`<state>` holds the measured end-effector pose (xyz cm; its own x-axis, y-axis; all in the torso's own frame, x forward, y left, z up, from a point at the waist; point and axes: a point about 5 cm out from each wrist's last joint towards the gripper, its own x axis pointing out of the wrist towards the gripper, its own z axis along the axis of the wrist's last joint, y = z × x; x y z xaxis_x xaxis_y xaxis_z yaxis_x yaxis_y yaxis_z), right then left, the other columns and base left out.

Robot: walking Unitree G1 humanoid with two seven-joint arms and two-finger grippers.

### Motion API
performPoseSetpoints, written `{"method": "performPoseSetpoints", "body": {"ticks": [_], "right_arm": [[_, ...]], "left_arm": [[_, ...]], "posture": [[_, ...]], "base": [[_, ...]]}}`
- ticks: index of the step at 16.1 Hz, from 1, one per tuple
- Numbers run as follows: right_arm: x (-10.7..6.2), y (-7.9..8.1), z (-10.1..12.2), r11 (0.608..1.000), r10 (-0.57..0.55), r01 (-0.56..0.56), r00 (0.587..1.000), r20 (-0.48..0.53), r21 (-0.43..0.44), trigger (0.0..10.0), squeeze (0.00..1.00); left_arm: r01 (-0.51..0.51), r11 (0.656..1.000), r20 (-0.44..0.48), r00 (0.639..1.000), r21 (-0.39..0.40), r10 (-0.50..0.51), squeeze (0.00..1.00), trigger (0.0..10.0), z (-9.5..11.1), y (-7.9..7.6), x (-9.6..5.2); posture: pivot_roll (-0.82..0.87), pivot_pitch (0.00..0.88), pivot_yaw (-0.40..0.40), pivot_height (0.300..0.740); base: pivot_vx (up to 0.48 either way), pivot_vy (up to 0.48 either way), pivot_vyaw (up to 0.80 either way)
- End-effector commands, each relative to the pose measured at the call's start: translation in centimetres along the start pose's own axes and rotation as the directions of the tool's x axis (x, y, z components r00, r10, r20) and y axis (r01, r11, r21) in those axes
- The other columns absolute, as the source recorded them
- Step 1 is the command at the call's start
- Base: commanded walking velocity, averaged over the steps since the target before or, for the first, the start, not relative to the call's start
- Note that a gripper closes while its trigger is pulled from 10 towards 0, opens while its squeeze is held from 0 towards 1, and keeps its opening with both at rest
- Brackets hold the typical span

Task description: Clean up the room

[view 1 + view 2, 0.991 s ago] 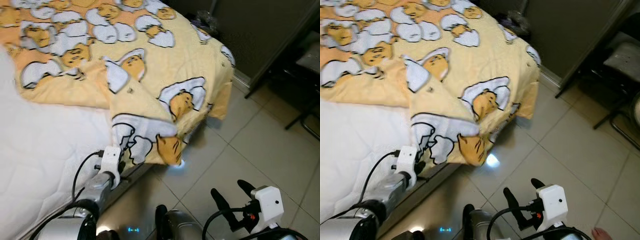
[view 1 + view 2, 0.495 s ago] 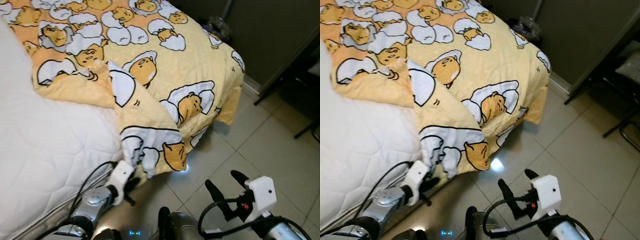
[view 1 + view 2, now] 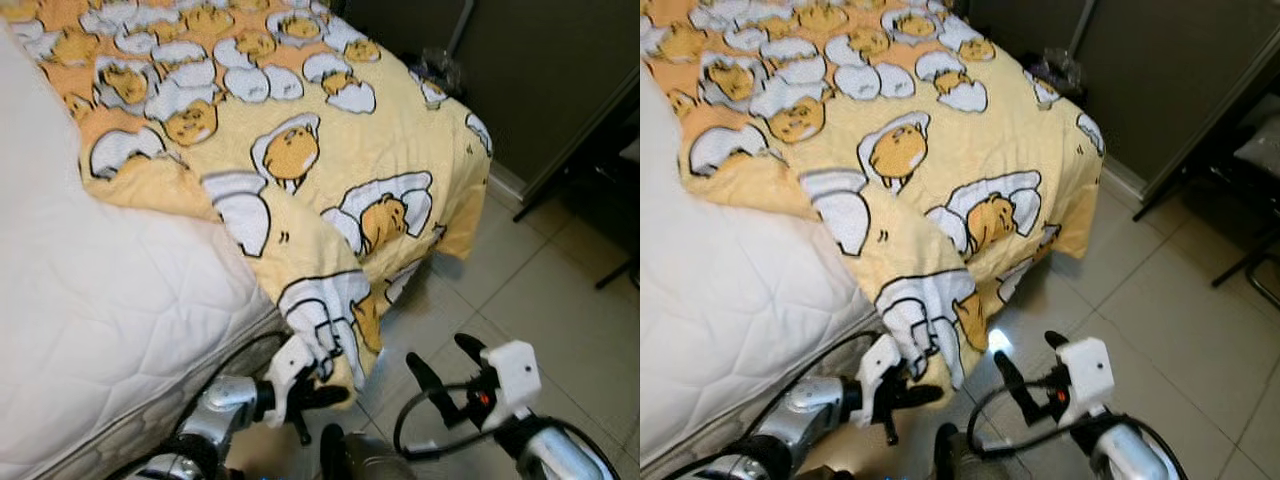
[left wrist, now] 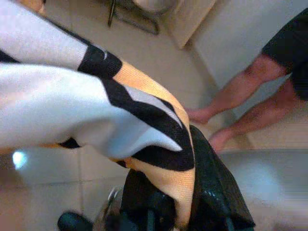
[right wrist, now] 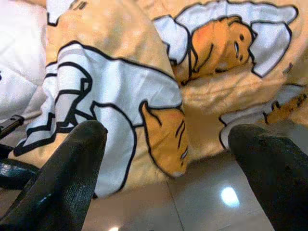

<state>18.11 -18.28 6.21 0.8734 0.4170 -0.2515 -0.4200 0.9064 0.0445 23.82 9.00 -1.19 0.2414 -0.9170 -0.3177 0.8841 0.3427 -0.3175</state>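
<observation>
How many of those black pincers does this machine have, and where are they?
2. The left pincer is beside the bed, clamped on the hanging corner of the yellow blanket. The right pincer hangs open above the tiled floor.

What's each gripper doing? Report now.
Left gripper: shut on the blanket corner.
Right gripper: open, holding nothing.

The blanket (image 3: pixel 330 150) is soft yellow cloth, a bit crinkly. The mattress (image 3: pixel 90 290) is white stitched cloth, puffy and matt. The floor (image 3: pixel 540 300) is smooth shiny tile. The right tool (image 5: pixel 163 178) has shiny black plastic fingers (image 5: pixel 62 183).
</observation>
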Motion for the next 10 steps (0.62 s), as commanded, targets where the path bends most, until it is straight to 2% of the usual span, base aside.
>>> {"method": "performPoseSetpoints", "body": {"ticks": [1, 4, 6, 8, 10], "right_arm": [[0.2, -0.6, 0.0, 1.000, -0.016, 0.016, 1.000, 0.013, -0.006, 10.0, 0.00], [1.7, -2.0, 1.0, 0.999, -0.045, 0.046, 0.997, 0.064, -0.017, 10.0, 0.00], [2.2, -2.5, 1.1, 0.999, -0.049, 0.050, 0.996, 0.075, -0.022, 10.0, 0.00], [3.1, -3.3, 1.6, 0.998, -0.066, 0.068, 0.992, 0.111, -0.010, 10.0, 0.00], [2.6, -2.4, 2.4, 0.998, 0.043, -0.047, 0.991, 0.128, 0.028, 10.0, 0.00]], "left_arm": [[0.050, 0.998, 0.049, 0.997, 0.030, -0.052, 0.00, 0.0, 2.1, 0.3, 0.8], [0.201, 0.975, 0.055, 0.977, 0.093, -0.207, 0.00, 0.0, 4.8, 0.5, 0.9], [0.251, 0.963, 0.042, 0.966, 0.101, -0.256, 0.00, 0.0, 5.2, 0.5, 0.4], [0.239, 0.966, 0.054, 0.968, 0.098, -0.245, 0.00, 0.0, 5.7, 1.1, -0.3], [0.148, 0.988, 0.089, 0.984, 0.052, -0.153, 0.00, 0.0, 5.6, 1.9, -1.0]], "posture": [[-0.26, 0.028, -0.062, 0.740], [-0.24, 0.000, -0.038, 0.740], [-0.22, 0.000, -0.028, 0.740], [-0.20, 0.000, -0.016, 0.740], [-0.20, 0.000, -0.031, 0.740]], "base": [[0.000, 0.000, 0.00], [0.000, 0.000, 0.00], [0.000, 0.000, 0.00], [0.000, 0.000, 0.00], [0.000, 0.000, 0.00]]}}
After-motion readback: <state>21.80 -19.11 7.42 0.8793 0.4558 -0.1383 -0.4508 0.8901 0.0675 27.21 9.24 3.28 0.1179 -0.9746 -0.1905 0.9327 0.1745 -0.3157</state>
